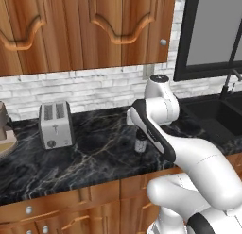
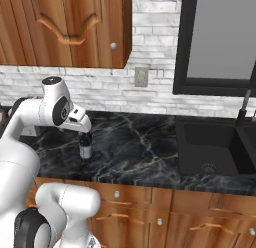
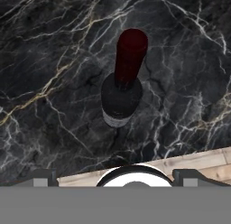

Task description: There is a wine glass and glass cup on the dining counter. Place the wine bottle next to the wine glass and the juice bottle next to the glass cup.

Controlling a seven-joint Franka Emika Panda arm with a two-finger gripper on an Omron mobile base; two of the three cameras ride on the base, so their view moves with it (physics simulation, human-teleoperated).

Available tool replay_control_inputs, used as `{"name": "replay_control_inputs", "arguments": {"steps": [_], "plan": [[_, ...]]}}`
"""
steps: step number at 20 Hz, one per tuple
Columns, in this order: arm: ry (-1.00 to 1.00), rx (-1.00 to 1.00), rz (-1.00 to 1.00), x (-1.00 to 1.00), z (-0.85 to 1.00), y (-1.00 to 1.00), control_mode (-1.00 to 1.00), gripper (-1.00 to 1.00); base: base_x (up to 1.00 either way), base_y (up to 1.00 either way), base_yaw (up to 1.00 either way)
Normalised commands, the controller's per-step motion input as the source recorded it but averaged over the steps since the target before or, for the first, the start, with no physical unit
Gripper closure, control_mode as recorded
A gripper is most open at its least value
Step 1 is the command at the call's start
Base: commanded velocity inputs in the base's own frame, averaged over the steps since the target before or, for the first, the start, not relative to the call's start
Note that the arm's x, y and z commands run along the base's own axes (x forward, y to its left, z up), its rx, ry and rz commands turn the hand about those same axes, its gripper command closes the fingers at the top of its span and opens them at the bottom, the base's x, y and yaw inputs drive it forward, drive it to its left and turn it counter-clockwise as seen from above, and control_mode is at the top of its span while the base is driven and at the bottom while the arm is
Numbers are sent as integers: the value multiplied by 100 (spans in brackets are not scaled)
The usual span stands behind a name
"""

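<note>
Wine bottle (image 3: pixel 122 83) standing upright on the black marble counter (image 3: pixel 54 60), dark red capsule pointing toward twelve o'clock in hand view; pale label band showing, no writing legible. Gripper (image 3: pixel 115 175) hovering above and to the robot's side of the bottle, jaws spread wide, gripping nothing. Toaster (image 1: pixel 55 124) sitting well off at nine o'clock from the bottle.

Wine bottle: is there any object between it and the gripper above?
Nothing visible is. In the hand view the wine bottle stands alone on the black marble counter, its red cap out ahead of the open gripper.

Even, soft rendered light (no glare), faint shadows, slightly coarse.
</note>
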Motion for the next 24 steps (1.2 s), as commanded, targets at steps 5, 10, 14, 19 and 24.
{"name": "replay_control_inputs", "arguments": {"steps": [5,10,14,19,24], "plan": [[0,0,0,0,0,0,100,-100,0,0,0],[0,0,0,0,0,0,100,-100,0,-2,0],[0,0,0,0,0,0,100,-100,0,0,0],[-5,0,-3,0,0,1,-100,-100,0,-1,0],[-26,0,-20,0,0,20,-100,-100,0,0,0]]}}
